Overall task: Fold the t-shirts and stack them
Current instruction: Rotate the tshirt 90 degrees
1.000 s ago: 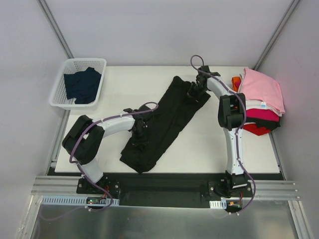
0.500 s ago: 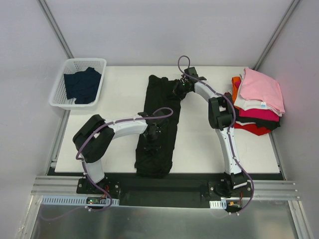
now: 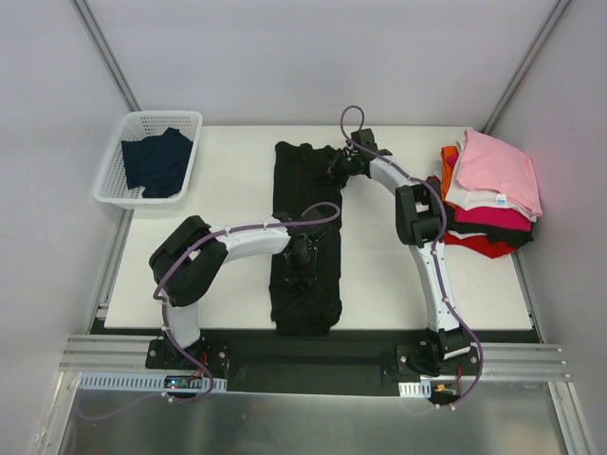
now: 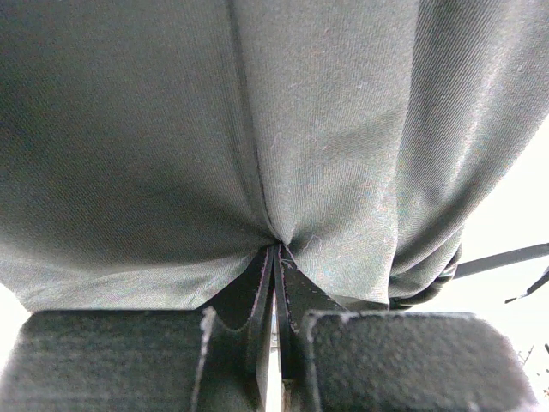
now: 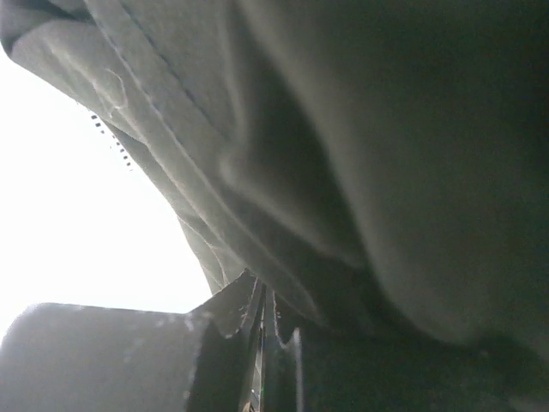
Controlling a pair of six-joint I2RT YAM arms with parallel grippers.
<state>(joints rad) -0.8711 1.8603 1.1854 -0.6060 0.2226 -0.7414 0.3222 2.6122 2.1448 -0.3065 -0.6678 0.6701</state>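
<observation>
Cloth of the black shirt (image 3: 296,185) is pinched in both tools: left tool (image 4: 276,257) closed tight on a fold near the middle, right tool (image 5: 262,296) closed on the far end. Shirt lies as a long strip down the counter (image 3: 218,190), near end reaching the front edge, bare counter on both sides

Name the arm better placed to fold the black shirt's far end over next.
Right, probably: the right gripper pinches the black t-shirt at its far end, while the left gripper grips it nearer the middle.
</observation>
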